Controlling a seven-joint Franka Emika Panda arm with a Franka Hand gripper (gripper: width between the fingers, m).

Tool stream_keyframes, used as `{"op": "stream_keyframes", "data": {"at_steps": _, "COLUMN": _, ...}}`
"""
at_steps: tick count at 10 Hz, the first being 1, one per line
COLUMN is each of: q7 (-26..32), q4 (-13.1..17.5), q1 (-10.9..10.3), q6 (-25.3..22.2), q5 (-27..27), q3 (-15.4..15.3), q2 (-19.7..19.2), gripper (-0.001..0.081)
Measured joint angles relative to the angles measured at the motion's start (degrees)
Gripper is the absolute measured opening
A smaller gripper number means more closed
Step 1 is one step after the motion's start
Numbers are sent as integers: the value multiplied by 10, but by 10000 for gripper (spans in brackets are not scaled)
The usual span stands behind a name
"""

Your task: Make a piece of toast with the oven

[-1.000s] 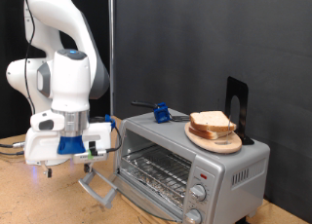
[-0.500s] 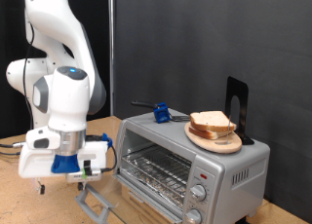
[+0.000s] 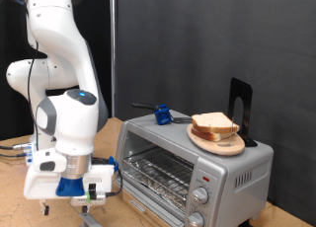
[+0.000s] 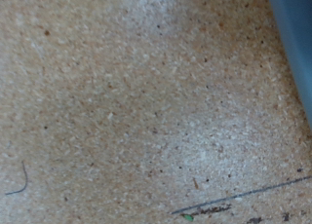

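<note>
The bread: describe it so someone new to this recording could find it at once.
Start at the silver toaster oven on the exterior view's right. On its flat top sits a round wooden plate, and the bread is the short stack of slices on that plate. It is pale with a tan crust, unlike the blue-handled tool lying to its left and the black stand on its other side.

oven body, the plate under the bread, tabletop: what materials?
Oven: looks like brushed silver sheet metal with a dull sheen, a wire rack inside. Plate: probably wood, tan and matte. Tabletop: likely particleboard or cork, speckled tan grain with faint glare.
</note>
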State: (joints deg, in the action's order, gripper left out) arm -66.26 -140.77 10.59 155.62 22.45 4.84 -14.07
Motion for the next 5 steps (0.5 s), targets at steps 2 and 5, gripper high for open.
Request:
{"op": "stream_keyframes", "data": {"at_steps": 2, "q7": 12, "q4": 0, "q1": 1, "q6": 22, "q5": 0, "q3": -4, "q2": -11, "gripper": 809}}
{"op": "stream_keyframes", "data": {"at_steps": 5, "q7": 112, "q4": -18, "q1": 25, "q6": 42, "q5": -86, "q3": -49, "q2": 5, "gripper": 809}}
